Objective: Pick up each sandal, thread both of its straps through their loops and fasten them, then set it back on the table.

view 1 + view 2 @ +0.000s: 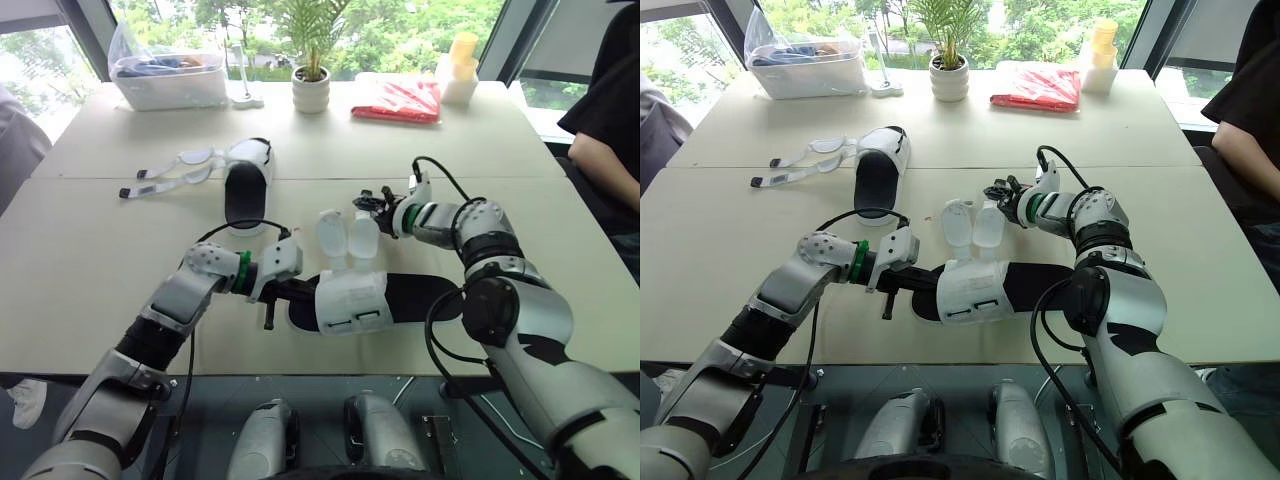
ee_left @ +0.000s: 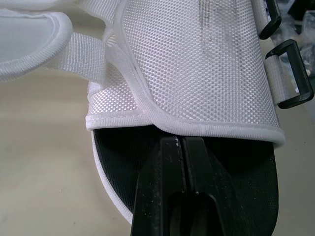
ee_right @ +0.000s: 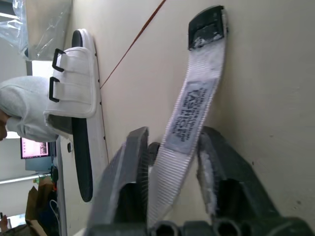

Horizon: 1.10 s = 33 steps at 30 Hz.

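— What do I have toward the left?
— A clear bin (image 1: 170,80) sits at the far left corner of your worktop (image 1: 90,260). Closer to the middle lies the far sandal (image 1: 245,190), black side up. Its two loose straps (image 1: 170,175) trail flat toward the left edge.

— And my left gripper?
— Your left gripper (image 2: 183,143) is by the near edge, poked into the open end of the near sandal (image 1: 350,300). Its fingers (image 2: 162,191) are pressed together with only a hairline between them. The tips are on the black footbed (image 2: 118,162), just under the hem of the white upper. They grip nothing. Two black loops (image 2: 290,78) sit at one side of that upper.

— Where exactly is that sandal?
— Flat on the worktop, lengthwise along the near edge, about midway. Its two padded flaps (image 1: 347,235) stand open and point toward the far edge.

— The right gripper?
— Your right gripper (image 3: 174,135) is just beyond those flaps, low over the worktop. Its fingers (image 3: 221,167) stand apart with a strap (image 3: 189,113) of webbing running between them. One finger touches the webbing's edge and a thin gap shows at the other. The strap's black tip (image 3: 206,27) reaches past the fingertips.

— Anything further right?
— A red bag (image 1: 398,100) lies at the far edge, and a person (image 1: 605,130) in black sits at the right edge.
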Available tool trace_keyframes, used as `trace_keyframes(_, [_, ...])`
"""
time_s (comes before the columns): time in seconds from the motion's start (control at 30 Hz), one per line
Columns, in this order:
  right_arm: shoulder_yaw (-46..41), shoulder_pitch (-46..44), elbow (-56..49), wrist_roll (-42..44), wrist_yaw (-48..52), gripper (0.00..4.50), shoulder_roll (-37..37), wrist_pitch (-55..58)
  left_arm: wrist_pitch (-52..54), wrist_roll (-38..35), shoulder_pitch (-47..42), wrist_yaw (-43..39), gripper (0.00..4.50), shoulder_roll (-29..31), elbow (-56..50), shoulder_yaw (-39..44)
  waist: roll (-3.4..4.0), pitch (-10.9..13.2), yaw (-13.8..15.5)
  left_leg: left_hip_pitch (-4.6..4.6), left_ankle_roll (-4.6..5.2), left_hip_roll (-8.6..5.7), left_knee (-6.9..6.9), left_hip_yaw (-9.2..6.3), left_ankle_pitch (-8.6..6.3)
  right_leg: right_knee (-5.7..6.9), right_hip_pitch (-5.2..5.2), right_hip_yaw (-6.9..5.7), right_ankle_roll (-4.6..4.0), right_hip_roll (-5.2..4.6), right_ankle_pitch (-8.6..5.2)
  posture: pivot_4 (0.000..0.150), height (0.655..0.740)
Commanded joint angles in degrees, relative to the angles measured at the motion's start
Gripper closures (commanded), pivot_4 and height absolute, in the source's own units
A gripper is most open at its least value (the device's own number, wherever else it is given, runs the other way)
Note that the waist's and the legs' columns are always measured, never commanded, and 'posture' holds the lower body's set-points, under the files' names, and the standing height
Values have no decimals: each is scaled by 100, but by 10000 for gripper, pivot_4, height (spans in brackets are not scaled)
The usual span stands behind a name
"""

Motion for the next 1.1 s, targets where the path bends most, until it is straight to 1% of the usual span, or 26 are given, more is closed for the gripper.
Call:
trace_keyframes(0.03, [98,-218,-155,-74,364,44630,-56,-56,143,184,89,152,45000,68,82,29,0,0,-1,0,0,0,0,0,0,0,0,0,0,0,0,1500,7241])
trace_keyframes(0.13, [349,-209,-433,-198,869,44630,-110,-19,156,178,109,157,45000,76,57,32,2,1,2,0,0,0,0,0,0,0,0,0,0,0,0,1500,7241])
trace_keyframes(0.17, [624,-153,-805,-273,1273,44630,-156,11,165,176,120,154,45000,80,42,27,3,2,3,0,0,0,0,0,0,0,-1,0,0,0,0,1500,7241])
trace_keyframes(0.23, [1463,200,-2222,-467,2242,44630,-357,-206,168,177,124,120,45000,79,20,-5,8,5,18,-3,1,0,-1,0,-1,-1,-2,0,0,0,0,1500,7241])
trace_keyframes(0.3, [1970,556,-3246,-605,2762,44630,-517,-502,158,179,118,86,45000,83,12,-27,8,5,26,-8,3,0,-2,-1,-2,-2,-7,0,0,-1,0,1500,7241])
trace_keyframes(0.4, [2645,1367,-5073,-897,3484,44630,-955,-1357,120,191,65,19,45000,89,58,-52,8,5,38,-7,6,0,-6,-2,-3,-4,-8,-3,1,0,0,1500,7241])
trace_keyframes(0.47, [2822,1762,-5770,-1069,3761,44630,-1100,-2057,91,200,44,-12,45000,94,92,-57,8,5,37,-7,6,0,-7,-3,-4,-5,-8,-4,1,0,0,1500,7241])
trace_keyframes(0.53, [3050,2232,-6277,-1593,3972,44630,-1238,-3427,78,203,23,-41,45000,96,123,-60,8,5,32,-6,6,0,-6,-2,-3,-5,-7,-4,2,0,0,1500,7241])
trace_keyframes(0.57, [3164,2437,-6441,-1803,4063,44630,-1307,-3922,73,202,15,-55,45000,98,133,-62,7,5,37,-5,5,-1,-6,-2,-3,-5,-7,-4,2,0,0,1500,7241])
trace_keyframes(0.6, [3351,2686,-6558,-2233,4190,44630,-1438,-4985,72,200,7,-71,45000,101,141,-68,7,5,41,-5,4,-1,-5,-2,-2,-5,-7,-5,2,0,0,1500,7241])
trace_keyframes(0.7, [3755,3238,-6506,-3067,4595,44630,-1809,-7790,46,206,-22,-117,45000,110,178,-90,5,6,46,-5,4,-2,-4,-2,-2,-6,-5,-7,3,3,0,1500,7241])
trace_keyframes(0.77, [3756,3319,-6337,-3031,4640,44630,-1860,-8311,29,210,-39,-135,45000,111,202,-96,3,8,25,-3,4,-2,-3,-1,-2,-7,-4,-7,3,6,-1,1500,7241])
trace_keyframes(0.87, [3956,3237,-5621,-3424,4818,44630,-2259,-10716,-4,226,-84,-177,45000,101,265,-98,0,10,43,4,-1,-2,3,0,2,-3,1,-7,3,7,-1,1500,7241])
trace_keyframes(0.9, [4019,3188,-5384,-3478,4817,44630,-2355,-11260,-11,231,-92,-185,45000,99,276,-98,-5,13,45,9,-1,-2,3,0,2,-4,6,-7,2,8,-1,1500,7241])
trace_keyframes(0.97, [4128,3084,-5043,-3497,4715,44630,-2443,-11764,-22,239,-97,-193,45000,94,287,-98,-12,17,47,20,0,-2,3,0,2,-5,18,-7,1,9,-2,1500,7241])
trace_keyframes(1.07, [4321,2702,-4151,-4263,4520,44630,-2567,-13168,-23,241,-145,-210,45000,69,320,-102,-15,23,46,43,0,-1,0,1,2,-5,38,-7,-2,10,-4,1500,7241])
trace_keyframes(1.1, [4341,2530,-3862,-4566,4431,44630,-2549,-13574,-14,236,-151,-210,45000,60,319,-100,-17,28,47,53,0,-1,0,1,2,-5,48,-7,-17,10,-13,1500,7241])
